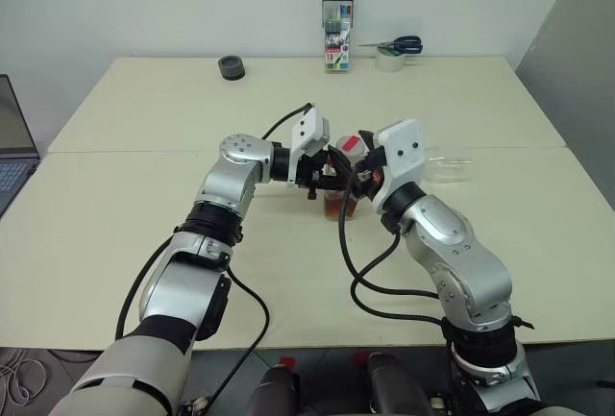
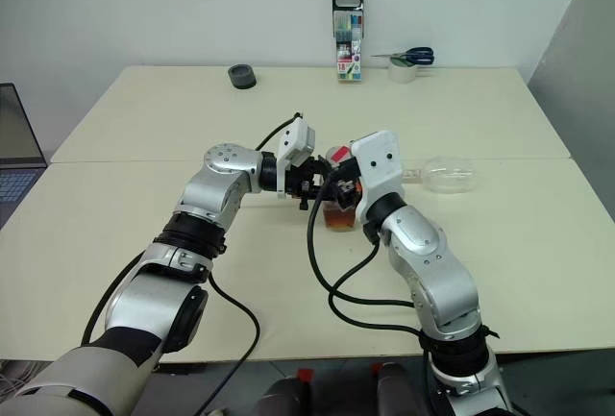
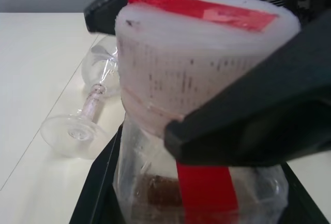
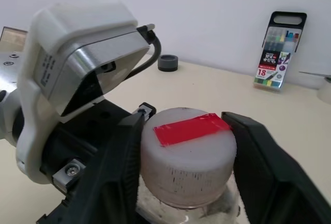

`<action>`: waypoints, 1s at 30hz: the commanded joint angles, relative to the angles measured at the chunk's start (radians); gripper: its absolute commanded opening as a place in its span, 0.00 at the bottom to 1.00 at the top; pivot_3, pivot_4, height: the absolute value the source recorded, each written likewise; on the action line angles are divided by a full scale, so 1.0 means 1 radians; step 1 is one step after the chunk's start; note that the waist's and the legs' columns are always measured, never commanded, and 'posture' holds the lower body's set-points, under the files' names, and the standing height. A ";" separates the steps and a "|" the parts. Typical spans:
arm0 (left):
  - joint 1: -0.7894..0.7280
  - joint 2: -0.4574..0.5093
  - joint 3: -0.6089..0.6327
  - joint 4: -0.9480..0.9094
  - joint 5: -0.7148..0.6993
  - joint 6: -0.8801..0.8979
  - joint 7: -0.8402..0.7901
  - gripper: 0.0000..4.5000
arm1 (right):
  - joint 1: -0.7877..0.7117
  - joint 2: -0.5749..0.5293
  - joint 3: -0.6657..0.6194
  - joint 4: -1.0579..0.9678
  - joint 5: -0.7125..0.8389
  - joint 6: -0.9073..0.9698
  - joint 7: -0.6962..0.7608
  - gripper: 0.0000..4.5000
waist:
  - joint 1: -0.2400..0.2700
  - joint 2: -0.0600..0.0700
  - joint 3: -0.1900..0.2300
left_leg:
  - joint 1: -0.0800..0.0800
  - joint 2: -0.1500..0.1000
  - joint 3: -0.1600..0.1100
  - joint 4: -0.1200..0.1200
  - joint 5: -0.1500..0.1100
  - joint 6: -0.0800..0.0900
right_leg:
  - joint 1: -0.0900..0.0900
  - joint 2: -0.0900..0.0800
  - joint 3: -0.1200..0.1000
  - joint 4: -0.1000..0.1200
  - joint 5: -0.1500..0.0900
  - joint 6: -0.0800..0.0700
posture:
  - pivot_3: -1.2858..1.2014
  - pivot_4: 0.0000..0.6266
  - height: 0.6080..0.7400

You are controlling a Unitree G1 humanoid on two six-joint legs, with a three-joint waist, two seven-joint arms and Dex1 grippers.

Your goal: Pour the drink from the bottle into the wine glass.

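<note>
A small clear bottle (image 2: 338, 207) stands upright near the middle of a pale table (image 2: 144, 128), with both robot arms meeting at it. The left gripper (image 2: 309, 185) is clamped tight on the bottle from the side. The right gripper (image 4: 181, 146) has a black finger (image 4: 120, 167) on either side of the white cap (image 4: 187, 157), which carries a strip of red tape; the fingers sit very close to the cap, but whether they are pressing on it cannot be told. A little dark reddish drink (image 3: 163, 193) lies at the bottom of the bottle. The glass (image 2: 444, 177) lies tipped on its side on the table, well off to the robot's right of the bottle and both grippers, its foot (image 3: 72, 133) facing the bottle. The main risk: nothing can be poured into a glass lying down, so the drink would spill across the table unless it is stood up. If the cap is twisted with a loose hold, the fingers could slip, or the bottle could turn in the left grip.
</note>
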 commanded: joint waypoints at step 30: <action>-0.021 0.027 0.009 -0.060 -0.010 -0.005 -0.045 0.39 | -0.291 -0.369 -0.145 0.254 0.357 0.000 0.669 1.00 | 0.000 0.000 0.000 | 0.000 0.001 0.000 0.000 0.000 0.000 | 0.001 -0.001 -0.001 -0.001 0.000 0.000 | 0.52 0.24 1.00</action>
